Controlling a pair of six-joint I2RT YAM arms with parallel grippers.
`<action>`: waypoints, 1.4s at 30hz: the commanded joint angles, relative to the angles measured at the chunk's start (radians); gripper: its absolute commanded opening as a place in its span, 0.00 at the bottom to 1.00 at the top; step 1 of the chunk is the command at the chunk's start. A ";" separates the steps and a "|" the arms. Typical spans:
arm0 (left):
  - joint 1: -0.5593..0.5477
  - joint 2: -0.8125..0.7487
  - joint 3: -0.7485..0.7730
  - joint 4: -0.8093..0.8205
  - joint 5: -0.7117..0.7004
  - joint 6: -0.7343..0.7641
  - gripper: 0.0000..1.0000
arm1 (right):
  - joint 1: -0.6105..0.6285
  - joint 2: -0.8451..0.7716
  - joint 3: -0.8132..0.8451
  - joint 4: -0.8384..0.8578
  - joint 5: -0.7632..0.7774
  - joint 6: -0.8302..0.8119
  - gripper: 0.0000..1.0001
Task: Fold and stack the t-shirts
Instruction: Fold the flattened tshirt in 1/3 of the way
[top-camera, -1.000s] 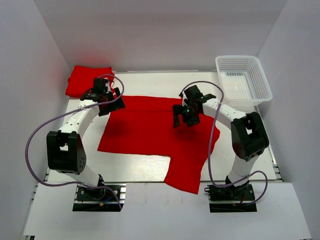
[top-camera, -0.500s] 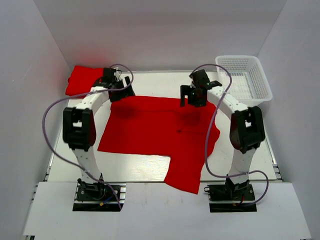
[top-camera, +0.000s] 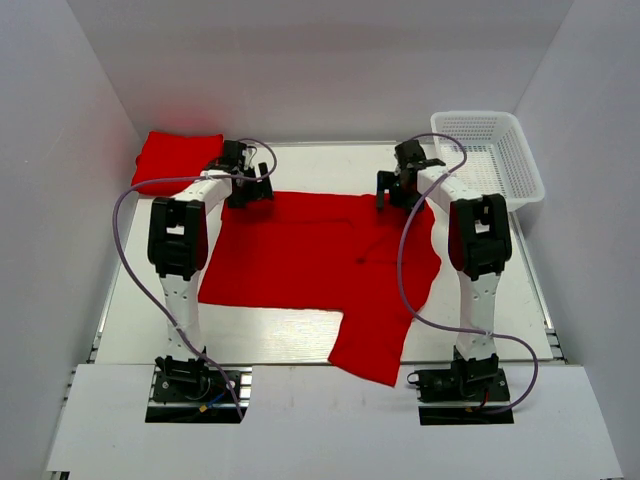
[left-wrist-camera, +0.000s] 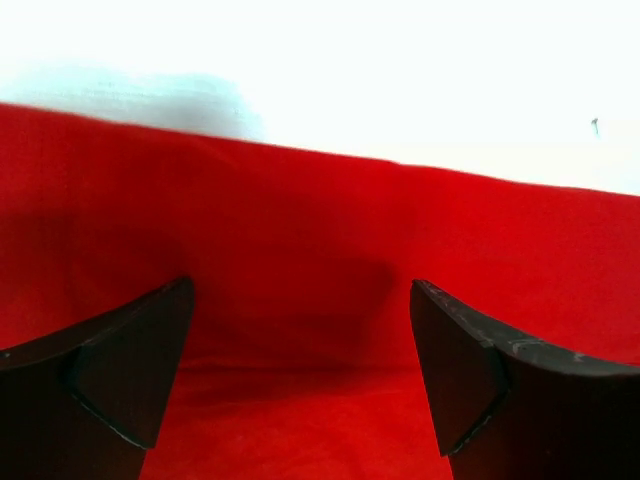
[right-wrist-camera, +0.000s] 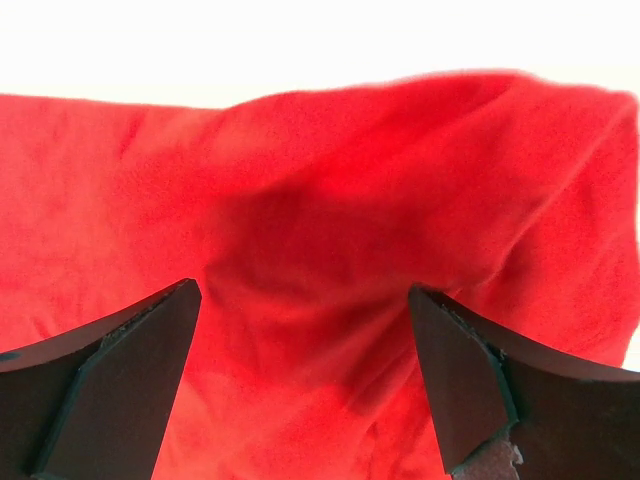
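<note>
A bright red t-shirt (top-camera: 310, 260) lies spread flat on the white table, one part hanging over the near edge. A second red t-shirt (top-camera: 175, 160), folded, lies at the far left corner. My left gripper (top-camera: 252, 188) is open just above the spread shirt's far left edge; its wrist view shows red fabric (left-wrist-camera: 320, 300) between the fingers (left-wrist-camera: 130, 360). My right gripper (top-camera: 398, 190) is open above the shirt's far right corner; its wrist view shows rumpled red fabric (right-wrist-camera: 320, 260) between the fingers (right-wrist-camera: 460, 370). Neither holds anything.
A white plastic mesh basket (top-camera: 490, 160) stands at the far right corner, close to my right arm. White walls enclose the table on three sides. Purple cables loop off both arms.
Both arms have stretched out away from their bases, the right one from near the shirt's middle to its far edge. The left gripper moved right and farther; the right gripper moved farther and slightly right. The shirt has not moved.
</note>
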 joint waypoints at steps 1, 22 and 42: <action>0.018 0.057 0.049 -0.025 -0.032 0.010 1.00 | -0.031 0.068 0.082 0.022 -0.013 -0.053 0.91; 0.006 -0.108 0.180 -0.123 0.045 0.062 1.00 | 0.018 -0.193 0.071 0.121 -0.171 -0.346 0.91; 0.114 -0.830 -0.749 -0.349 -0.224 -0.298 1.00 | 0.720 -0.845 -0.737 0.025 0.193 -0.266 0.91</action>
